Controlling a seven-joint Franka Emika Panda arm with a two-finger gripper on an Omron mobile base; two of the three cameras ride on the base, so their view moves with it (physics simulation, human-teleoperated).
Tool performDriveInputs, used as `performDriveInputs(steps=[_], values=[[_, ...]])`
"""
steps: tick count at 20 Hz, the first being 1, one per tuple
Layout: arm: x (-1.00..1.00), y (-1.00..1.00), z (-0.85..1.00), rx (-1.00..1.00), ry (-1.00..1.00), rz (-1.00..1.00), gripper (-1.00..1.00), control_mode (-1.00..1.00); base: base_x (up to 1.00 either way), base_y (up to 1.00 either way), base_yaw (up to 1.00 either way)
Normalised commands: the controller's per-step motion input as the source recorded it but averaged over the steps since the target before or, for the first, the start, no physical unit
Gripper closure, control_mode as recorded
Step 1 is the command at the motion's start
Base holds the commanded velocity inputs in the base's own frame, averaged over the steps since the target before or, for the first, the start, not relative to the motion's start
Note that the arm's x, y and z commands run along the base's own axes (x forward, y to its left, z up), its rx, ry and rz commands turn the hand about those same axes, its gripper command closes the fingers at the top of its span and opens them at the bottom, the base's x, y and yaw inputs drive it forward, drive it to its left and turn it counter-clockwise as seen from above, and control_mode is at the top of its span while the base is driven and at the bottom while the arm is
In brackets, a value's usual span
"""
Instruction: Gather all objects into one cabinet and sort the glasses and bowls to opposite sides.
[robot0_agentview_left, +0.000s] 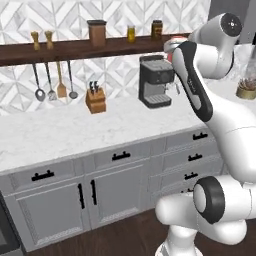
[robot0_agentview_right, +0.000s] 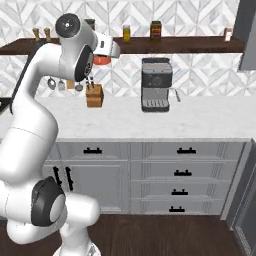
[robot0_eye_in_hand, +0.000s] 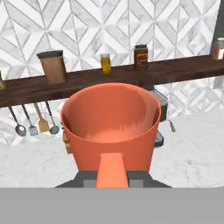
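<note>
My gripper (robot0_eye_in_hand: 112, 177) is shut on the handle of an orange mug-like glass (robot0_eye_in_hand: 110, 124), held upright and high above the marble counter (robot0_agentview_left: 60, 132). The mug's open mouth faces up and it looks empty. From the left base view the glass (robot0_agentview_left: 171, 46) peeks out red-orange behind the raised forearm. In the right base view it (robot0_agentview_right: 102, 60) hangs under the hand, near the dark wall shelf. A grey upper cabinet edge (robot0_agentview_right: 247, 35) shows at the far right. The bowls are out of view.
A coffee machine (robot0_agentview_right: 156, 82) and a knife block (robot0_agentview_right: 94, 95) stand on the counter. Jars sit on the wooden shelf (robot0_eye_in_hand: 183, 70), with utensils (robot0_agentview_left: 50, 82) hanging below it. A glass jar on a base (robot0_agentview_left: 247, 80) stands at the right. Grey base cabinets (robot0_agentview_right: 175, 172) run below.
</note>
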Motion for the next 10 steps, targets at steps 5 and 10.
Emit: performDriveInputs(steps=[5,10], values=[[0.0,0.0,0.0,0.0,0.0,0.0,1.0,1.0,-0.61,0.19,0.63],[0.0,0.0,0.0,0.0,0.0,0.0,1.0,1.0,-0.66,0.45,0.58]])
